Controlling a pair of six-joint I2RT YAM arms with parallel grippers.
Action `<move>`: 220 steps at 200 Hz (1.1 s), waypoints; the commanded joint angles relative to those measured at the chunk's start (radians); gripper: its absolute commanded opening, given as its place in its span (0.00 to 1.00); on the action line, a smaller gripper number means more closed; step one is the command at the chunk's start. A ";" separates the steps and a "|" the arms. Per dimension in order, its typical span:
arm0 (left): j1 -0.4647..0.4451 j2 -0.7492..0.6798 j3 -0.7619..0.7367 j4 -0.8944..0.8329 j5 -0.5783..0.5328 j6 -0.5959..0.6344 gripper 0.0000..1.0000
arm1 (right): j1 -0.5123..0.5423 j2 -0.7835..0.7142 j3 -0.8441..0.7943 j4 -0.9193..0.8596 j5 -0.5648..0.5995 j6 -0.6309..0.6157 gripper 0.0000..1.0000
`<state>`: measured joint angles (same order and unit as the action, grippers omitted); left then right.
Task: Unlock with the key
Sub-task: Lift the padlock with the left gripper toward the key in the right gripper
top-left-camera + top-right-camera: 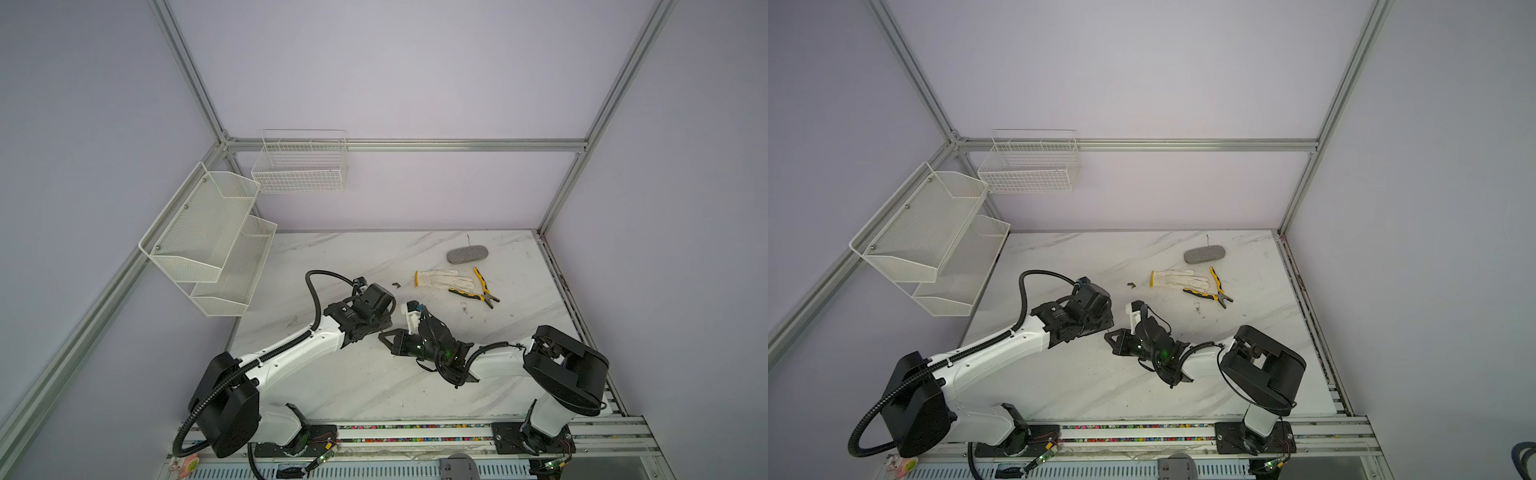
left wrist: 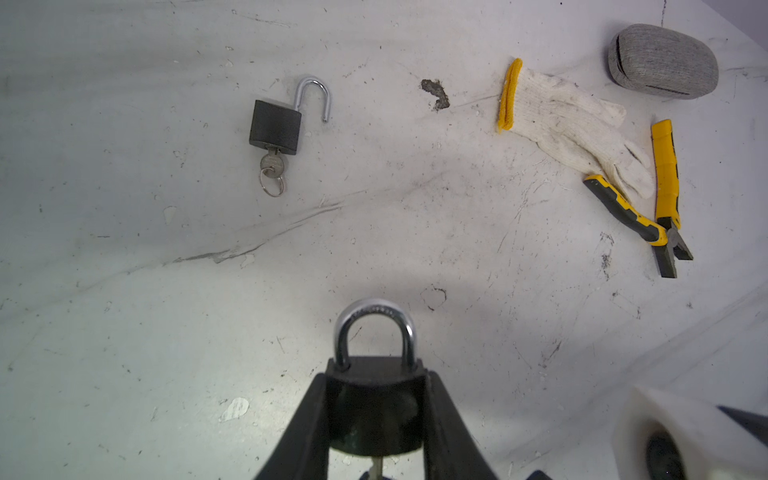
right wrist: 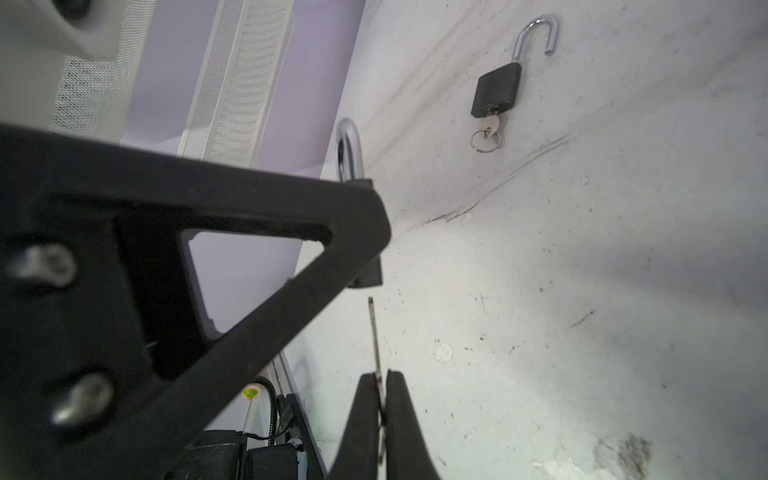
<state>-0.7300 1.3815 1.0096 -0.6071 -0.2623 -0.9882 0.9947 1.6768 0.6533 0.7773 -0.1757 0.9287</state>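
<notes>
Both top views: marble tabletop (image 1: 374,249), walls on three sides. Two arms, bases at the front edge. Left arm (image 1: 291,353) lies low and long from the front-left corner toward mid-table, wrist bent down. Right arm (image 1: 498,361) folds at a raised elbow near the right edge, forearm running low toward the middle. The two wrists sit close together there.

Two containers, both hung on walls off the tabletop: a two-tier mesh shelf (image 1: 208,241) on the left wall and a wire basket (image 1: 299,166) on the back wall. Only bare mesh and wire show in them.

One grey case (image 1: 467,253) near the back edge, toward the right corner. One glove (image 1: 444,279) lies in front of it. One pliers (image 1: 478,291) just beside the glove, handles spread, glove fingertips lying between them.

Two locks. Left wrist view: held lock (image 2: 376,386) sits between the fingers of the left claw (image 2: 376,376), which is clamped on its body over mid-table; shackle closed. Open lock (image 2: 275,126) lies flat on the tabletop near the middle, shackle swung out.

Two keys. Right wrist view: right claw (image 3: 381,376) closed, pinching the key (image 3: 375,336) edge-on. The blade aims at the held lock's underside, tip very near it; whether it has entered, cannot tell. Second key (image 3: 494,122) sits in the open lock, carrying a ring (image 3: 472,141).
</notes>
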 commanded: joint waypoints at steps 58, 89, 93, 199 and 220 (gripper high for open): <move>-0.005 -0.005 0.088 0.039 -0.009 0.002 0.00 | -0.012 -0.011 0.039 0.030 -0.002 -0.007 0.00; -0.004 -0.008 0.095 0.039 0.008 0.008 0.00 | -0.036 0.001 0.025 0.038 -0.015 0.015 0.00; -0.005 -0.009 0.094 0.040 0.008 0.009 0.00 | -0.039 0.001 0.023 0.037 -0.014 0.016 0.00; -0.013 0.011 0.097 0.025 0.041 0.046 0.00 | -0.054 0.026 0.070 0.037 -0.062 -0.011 0.00; -0.017 0.014 0.094 -0.011 0.021 0.062 0.00 | -0.070 0.009 0.065 0.039 -0.062 -0.014 0.00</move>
<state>-0.7288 1.3911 1.0096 -0.5812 -0.2699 -0.9642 0.9470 1.6905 0.6876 0.7673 -0.2398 0.9215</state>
